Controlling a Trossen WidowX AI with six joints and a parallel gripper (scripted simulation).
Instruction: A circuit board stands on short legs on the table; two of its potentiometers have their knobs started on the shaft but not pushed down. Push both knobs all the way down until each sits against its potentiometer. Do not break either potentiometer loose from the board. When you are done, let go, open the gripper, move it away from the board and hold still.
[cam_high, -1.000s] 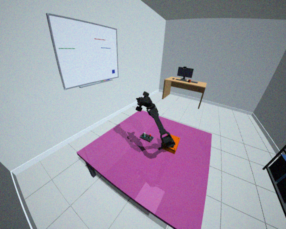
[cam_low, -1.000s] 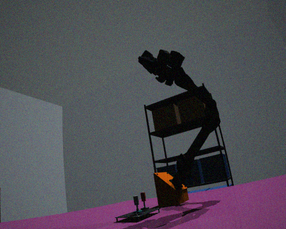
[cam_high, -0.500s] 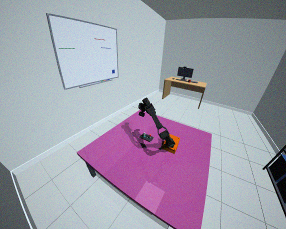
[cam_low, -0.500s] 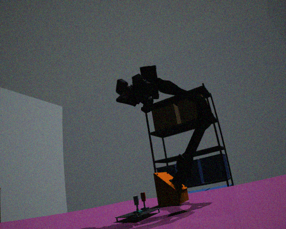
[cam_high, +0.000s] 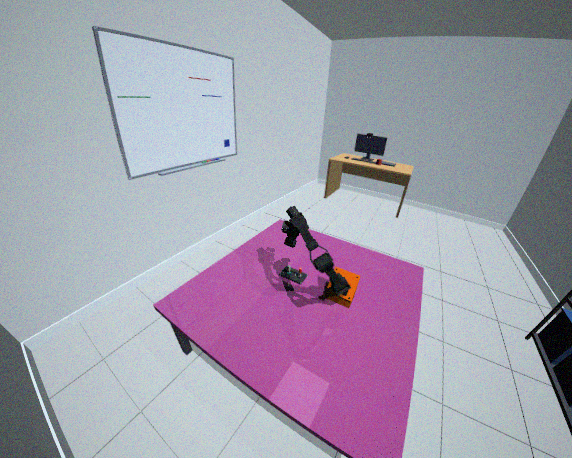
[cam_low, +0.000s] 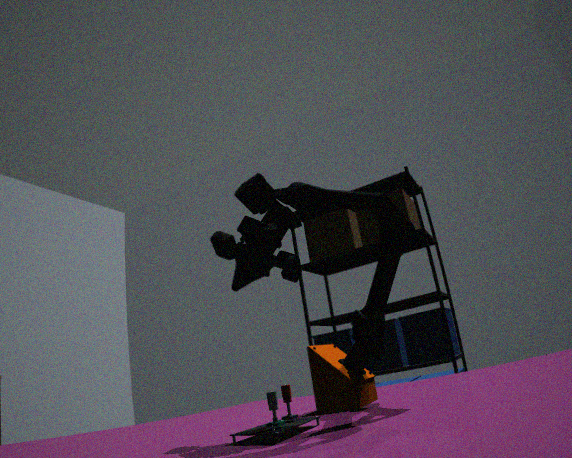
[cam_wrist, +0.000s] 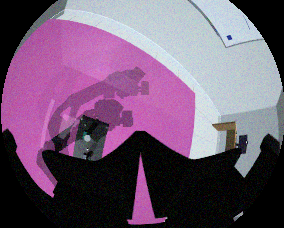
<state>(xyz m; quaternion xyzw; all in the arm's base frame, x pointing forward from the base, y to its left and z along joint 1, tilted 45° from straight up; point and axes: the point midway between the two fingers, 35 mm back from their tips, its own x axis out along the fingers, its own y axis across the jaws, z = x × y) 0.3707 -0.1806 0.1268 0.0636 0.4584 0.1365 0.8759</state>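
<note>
Green circuit board (cam_high: 291, 274) on table, well below fingers (cam_low: 239, 284); fingers pressed together, empty.

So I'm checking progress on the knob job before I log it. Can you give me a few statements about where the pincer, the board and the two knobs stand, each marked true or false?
1. The pincer is shut and holds nothing. True.
2. The pincer presses on the red knob. False: it hangs well above the circuit board, touching neither knob.
3. The grey knob and the red knob both stand up above the board on their shafts. True.
4. The circuit board lies on the orange base. False: it stands on the pink table, beside the base.
5. A whiteboard hangs on the wall. True.
</note>
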